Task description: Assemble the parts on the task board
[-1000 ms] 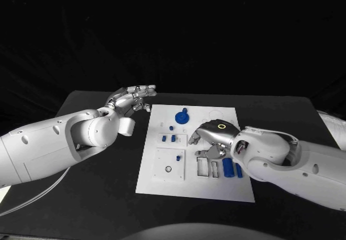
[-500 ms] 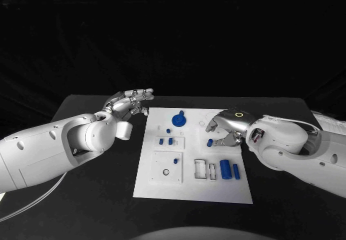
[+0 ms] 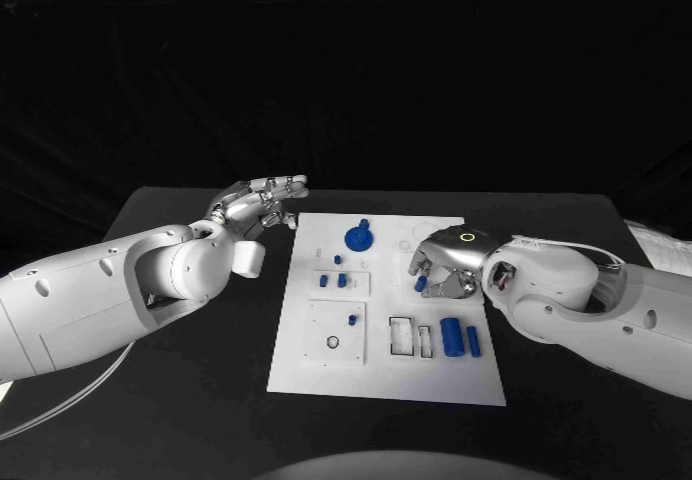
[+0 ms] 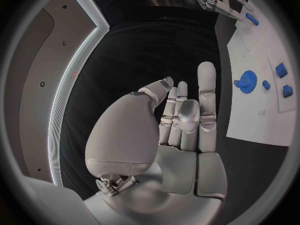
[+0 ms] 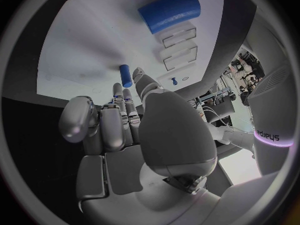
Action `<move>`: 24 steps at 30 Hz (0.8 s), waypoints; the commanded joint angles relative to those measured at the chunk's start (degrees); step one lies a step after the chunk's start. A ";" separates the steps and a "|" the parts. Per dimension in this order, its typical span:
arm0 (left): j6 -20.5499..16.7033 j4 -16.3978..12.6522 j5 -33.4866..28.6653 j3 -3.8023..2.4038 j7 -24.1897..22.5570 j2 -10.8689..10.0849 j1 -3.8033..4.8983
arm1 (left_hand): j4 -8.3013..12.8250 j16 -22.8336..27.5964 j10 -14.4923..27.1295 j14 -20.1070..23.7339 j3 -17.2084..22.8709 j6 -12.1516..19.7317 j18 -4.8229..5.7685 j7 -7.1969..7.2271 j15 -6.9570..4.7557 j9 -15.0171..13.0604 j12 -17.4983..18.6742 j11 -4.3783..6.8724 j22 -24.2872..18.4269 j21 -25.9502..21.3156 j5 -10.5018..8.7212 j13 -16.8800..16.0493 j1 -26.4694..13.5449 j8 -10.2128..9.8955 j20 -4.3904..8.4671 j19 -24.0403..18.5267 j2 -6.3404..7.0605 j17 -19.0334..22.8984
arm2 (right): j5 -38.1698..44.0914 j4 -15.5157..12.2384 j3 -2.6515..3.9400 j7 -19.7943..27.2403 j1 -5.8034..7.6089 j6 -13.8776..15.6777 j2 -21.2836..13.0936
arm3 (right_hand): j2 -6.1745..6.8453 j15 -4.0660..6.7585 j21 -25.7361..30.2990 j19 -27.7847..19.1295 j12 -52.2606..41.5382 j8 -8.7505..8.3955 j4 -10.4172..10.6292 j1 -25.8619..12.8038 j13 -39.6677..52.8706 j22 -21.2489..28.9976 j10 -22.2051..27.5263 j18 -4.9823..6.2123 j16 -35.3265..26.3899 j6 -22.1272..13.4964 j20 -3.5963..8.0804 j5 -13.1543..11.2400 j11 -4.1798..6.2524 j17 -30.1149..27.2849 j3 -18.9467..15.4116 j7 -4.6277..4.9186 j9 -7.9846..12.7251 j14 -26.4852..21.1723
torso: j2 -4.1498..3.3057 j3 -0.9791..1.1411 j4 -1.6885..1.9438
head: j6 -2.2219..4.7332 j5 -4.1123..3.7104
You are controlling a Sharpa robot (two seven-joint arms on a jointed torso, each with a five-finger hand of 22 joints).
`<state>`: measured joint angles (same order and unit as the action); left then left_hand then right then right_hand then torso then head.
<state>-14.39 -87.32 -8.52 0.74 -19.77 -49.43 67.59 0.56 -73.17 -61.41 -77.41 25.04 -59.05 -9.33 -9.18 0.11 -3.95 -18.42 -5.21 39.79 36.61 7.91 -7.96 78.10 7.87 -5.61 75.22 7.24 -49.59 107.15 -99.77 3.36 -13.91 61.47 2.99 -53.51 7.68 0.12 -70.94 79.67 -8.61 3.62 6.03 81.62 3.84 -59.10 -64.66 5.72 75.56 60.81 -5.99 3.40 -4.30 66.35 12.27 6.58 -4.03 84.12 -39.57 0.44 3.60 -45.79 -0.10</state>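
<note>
Black table (image 3: pixel 173 400); right hand (image 3: pixel 440 265) lower, nearer task board (image 3: pixel 389 375).

Robotics lab, staged test bench.

From my console I read this as a lab: the black table (image 3: pixel 188 400) sits before a black drape filling the upper half of the head view, and a white task board (image 3: pixel 325 375) with cut-out slots lies at its centre like a benchmark fixture. At the right edge of the right wrist view I glimpse cluttered equipment racks (image 5: pixel 245 67).
</note>
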 commanded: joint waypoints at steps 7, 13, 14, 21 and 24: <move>1.26 -0.01 0.21 -0.02 -0.07 0.09 0.02 | 0.30 0.28 0.34 0.49 -0.01 0.18 -1.01 -0.19 0.09 0.05 -0.33 0.04 -0.07 -0.32 0.22 -0.05 -0.18 0.19 0.00 -0.41 -0.06 0.09 | 0.83 0.71 -0.05 -0.46 -0.23 -3.97 0.65 | -2.04 0.96 -0.74 0.66 0.49 0.77 0.54 1.15 -0.16 -0.90 -3.33 0.08 0.66 2.87 0.95 -0.33 0.78 0.75 2.65 0.16 -0.31 2.14 | 0.00 0.00 -0.03 | -0.28 0.08; 1.24 -0.01 0.21 -0.02 -0.05 0.09 0.02 | 0.30 0.28 0.41 0.51 -0.01 0.17 -1.01 -0.20 0.10 0.04 -0.38 0.03 -0.07 -0.33 0.22 -0.05 -0.19 0.22 -0.02 -0.42 -0.08 0.13 | 0.94 0.87 -0.06 -0.30 -0.27 -3.72 0.91 | -2.31 1.11 -0.87 0.79 1.48 0.64 0.76 1.53 -0.20 -1.08 -4.33 0.02 0.85 3.72 1.13 -0.45 0.91 0.92 4.65 0.08 -0.33 2.19 | 0.00 -0.03 0.01 | -0.34 0.04; 1.24 -0.01 0.21 -0.02 -0.05 0.09 0.02 | 0.30 0.29 0.47 0.52 -0.01 0.16 -1.01 -0.21 0.11 0.04 -0.42 0.01 -0.07 -0.34 0.22 -0.05 -0.20 0.25 -0.03 -0.42 -0.10 0.17 | 0.95 0.91 -0.06 -0.25 -0.28 -3.60 0.97 | -2.36 1.12 -0.87 0.80 1.62 0.64 0.83 1.53 -0.20 -1.08 -4.50 0.02 0.87 3.88 1.15 -0.47 0.94 0.94 4.98 0.07 -0.34 2.19 | 0.00 -0.03 -0.01 | -0.33 0.03; 1.27 -0.01 0.21 -0.02 -0.01 0.09 0.02 | 0.30 0.29 0.47 0.52 -0.01 0.16 -1.01 -0.21 0.11 0.04 -0.42 0.01 -0.07 -0.34 0.22 -0.05 -0.20 0.25 -0.03 -0.42 -0.10 0.17 | 1.13 1.29 -0.06 -0.24 -0.55 -1.57 1.53 | -2.52 1.29 -1.07 0.96 2.25 0.80 1.44 1.08 -0.13 -1.39 -5.87 -0.02 1.16 5.13 1.35 -0.56 1.11 1.28 6.72 0.03 -0.50 2.23 | -0.01 -0.02 -0.03 | -0.47 0.02; 1.27 0.00 0.21 -0.02 0.00 0.08 0.02 | 0.30 0.29 0.47 0.52 -0.01 0.16 -1.01 -0.21 0.11 0.04 -0.42 0.01 -0.07 -0.34 0.22 -0.05 -0.20 0.25 -0.03 -0.42 -0.10 0.17 | 1.35 1.30 -0.06 -0.43 -0.66 -0.39 1.63 | -2.61 1.43 -1.18 1.04 2.31 0.96 1.80 0.71 -0.07 -1.54 -6.58 -0.03 1.31 5.73 1.46 -0.56 1.25 1.47 7.14 -0.05 -0.61 2.26 | 0.04 -0.03 -0.03 | -0.51 0.01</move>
<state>-14.22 -87.27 -8.50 0.75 -19.60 -49.44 67.59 0.56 -73.17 -61.42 -77.20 25.04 -59.05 -9.33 -9.18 0.32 -3.95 -18.64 -5.21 39.79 36.61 7.91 -7.96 78.10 7.87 -5.61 75.22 7.24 -49.47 107.56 -98.37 3.39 -14.23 61.01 1.38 -52.03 5.19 1.15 -71.90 80.76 -6.59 4.22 7.84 82.70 3.75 -60.60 -70.88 5.72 76.57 66.27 -4.91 3.17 -2.99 67.77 19.17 6.49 -4.44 83.93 -39.57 0.41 3.57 -46.26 -0.07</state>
